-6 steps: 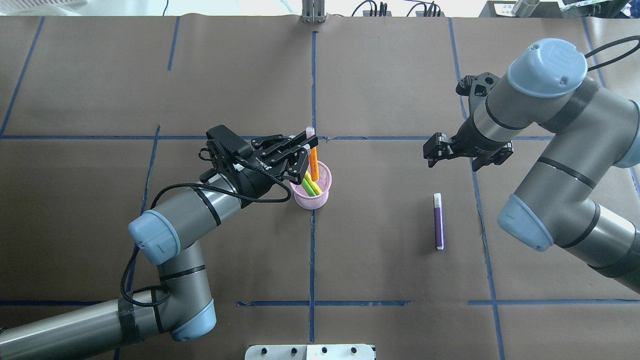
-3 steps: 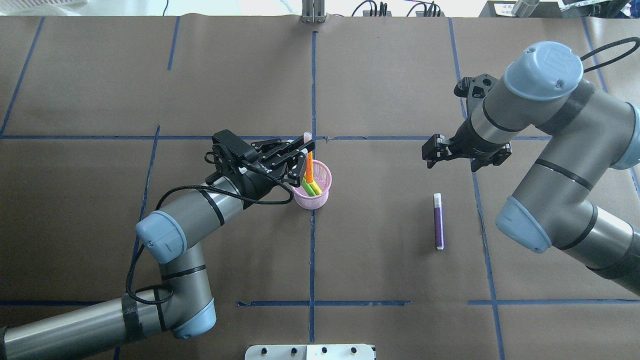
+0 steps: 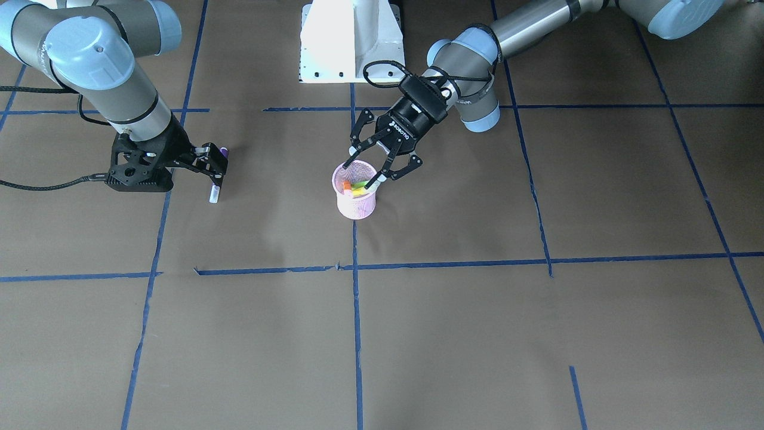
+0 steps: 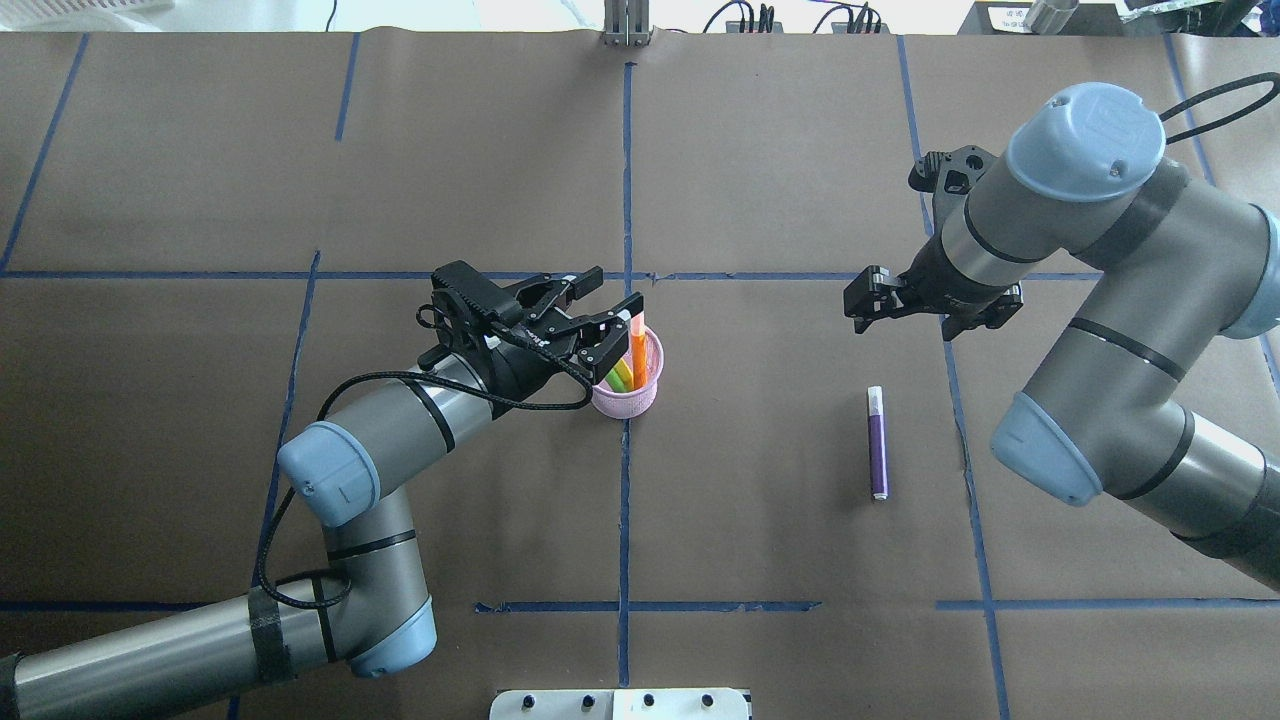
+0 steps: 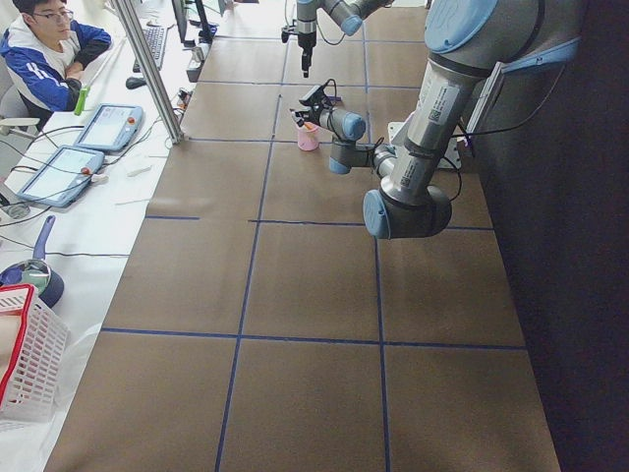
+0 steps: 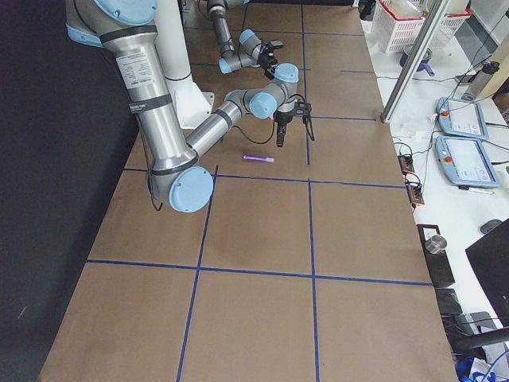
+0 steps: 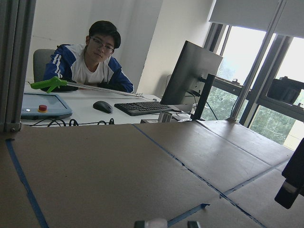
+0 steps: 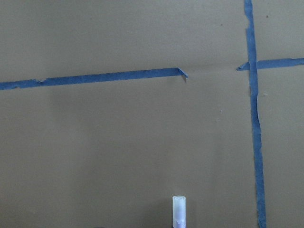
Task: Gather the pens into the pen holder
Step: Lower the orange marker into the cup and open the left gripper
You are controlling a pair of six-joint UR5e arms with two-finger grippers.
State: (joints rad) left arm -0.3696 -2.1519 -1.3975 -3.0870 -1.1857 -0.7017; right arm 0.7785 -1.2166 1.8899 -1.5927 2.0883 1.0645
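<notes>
Your left tool (image 4: pixel 612 312) gapes wide over the round pink wire-mesh pen holder (image 4: pixel 625 398) — right tool (image 4: pixel 925 300) likewise parted, gripping nothing.

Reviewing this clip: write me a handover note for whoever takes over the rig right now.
Left gripper: open, grips nothing, just over the mouth of the pink mesh pen holder.
Right gripper: open, empty, hovering near the purple pen.
Done: orange pen and green pen stand in the holder.
Left: the purple pen lies flat on the table, on the right arm's side; it needs picking up and dropping into the holder.
</notes>
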